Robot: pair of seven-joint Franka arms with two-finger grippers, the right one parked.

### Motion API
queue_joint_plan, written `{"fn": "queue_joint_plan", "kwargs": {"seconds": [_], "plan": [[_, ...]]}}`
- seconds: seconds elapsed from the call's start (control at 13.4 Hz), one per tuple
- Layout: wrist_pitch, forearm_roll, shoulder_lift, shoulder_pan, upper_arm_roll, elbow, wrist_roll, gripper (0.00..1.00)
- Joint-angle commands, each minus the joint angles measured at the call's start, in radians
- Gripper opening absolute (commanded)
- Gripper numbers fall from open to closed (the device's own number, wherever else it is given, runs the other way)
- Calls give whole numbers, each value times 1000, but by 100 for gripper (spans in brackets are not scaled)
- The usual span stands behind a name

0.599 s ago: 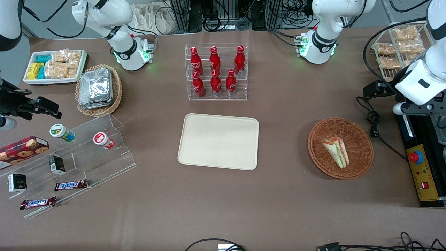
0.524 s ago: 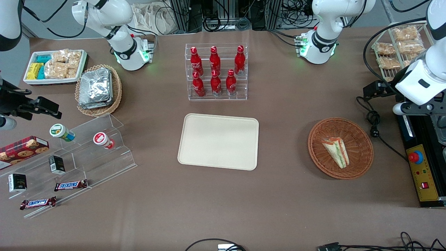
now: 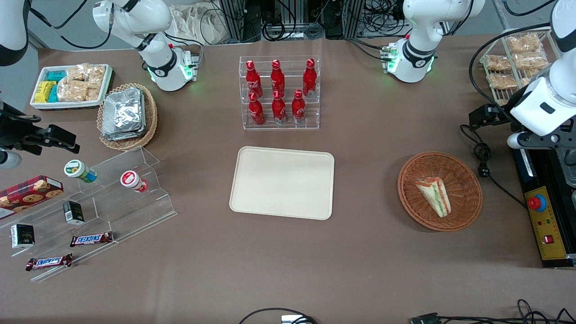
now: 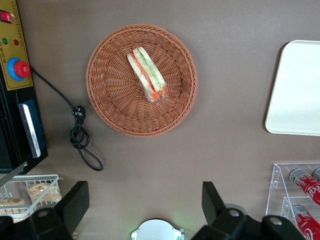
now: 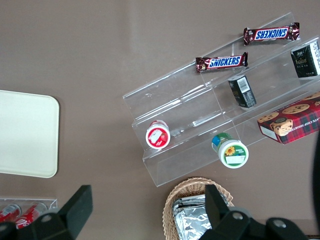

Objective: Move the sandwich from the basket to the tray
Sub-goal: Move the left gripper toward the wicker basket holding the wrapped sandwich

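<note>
The sandwich (image 3: 434, 195) (image 4: 147, 74), a pale wedge with green and orange-red layers, lies in the round reddish-brown wicker basket (image 3: 407, 171) (image 4: 112, 95). The cream tray (image 3: 282, 182) (image 4: 300, 90) (image 5: 25, 132) lies flat mid-table with nothing on it, beside the basket toward the parked arm's end. My gripper (image 3: 483, 118) (image 4: 145, 200) hangs high above the table, farther from the front camera than the basket and toward the working arm's end. Its fingers (image 4: 75, 202) stand wide open with nothing between them.
A clear rack of red bottles (image 3: 280, 92) stands farther from the front camera than the tray. A black cable with plug (image 3: 483, 162) (image 4: 80, 140) and a control box with a red button (image 3: 542, 216) lie beside the basket. A wire rack of snack packets (image 3: 508, 58) stands near the working arm.
</note>
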Motion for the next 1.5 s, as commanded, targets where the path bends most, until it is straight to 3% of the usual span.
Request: {"fn": "queue_joint_plan", "kwargs": {"seconds": [0.0,0.75,1.05,1.42], "plan": [[-25,-2,19,4,0,33,15,100],[-22,-5,85,32,2,31,-6,100],[14,-14,183,52,2,54,-72,100],[141,-13,341,50,0,53,-285,100]]}}
